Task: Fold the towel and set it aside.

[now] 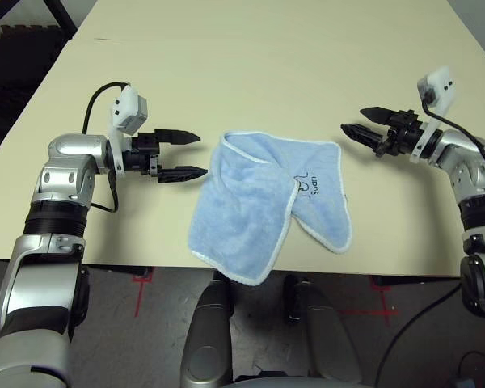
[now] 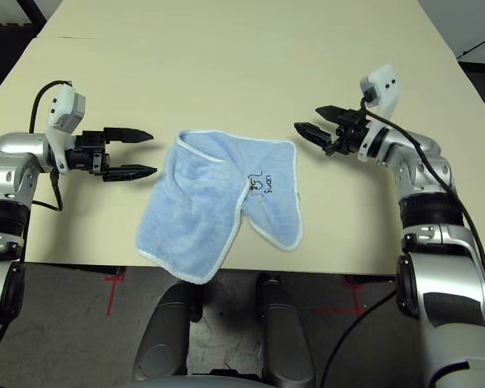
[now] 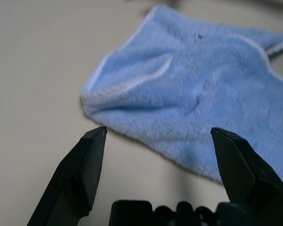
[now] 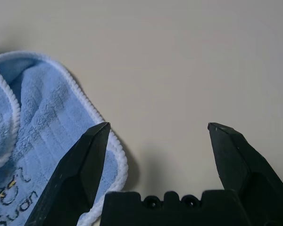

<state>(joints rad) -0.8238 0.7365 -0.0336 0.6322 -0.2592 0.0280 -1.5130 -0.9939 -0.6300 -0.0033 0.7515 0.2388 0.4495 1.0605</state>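
Note:
The light-blue towel (image 1: 263, 202) with white edging lies rumpled on the tan table, partly folded over itself, its near corner hanging over the front edge. Black handwritten marks (image 1: 314, 185) sit near its right side. My left gripper (image 1: 199, 154) hovers open just left of the towel's upper left corner, fingers pointing at it, nothing between them. My right gripper (image 1: 352, 120) is open too, a short way right of the towel's upper right corner. In the left wrist view the towel (image 3: 203, 94) lies just beyond the fingertips; in the right wrist view its corner (image 4: 47, 127) lies by one finger.
The tan table (image 1: 250, 65) stretches wide and bare behind the towel. Its front edge runs close below the towel, with dark floor and red tape marks (image 1: 141, 279) beneath. A seam in the tabletop (image 1: 145, 40) crosses the far left.

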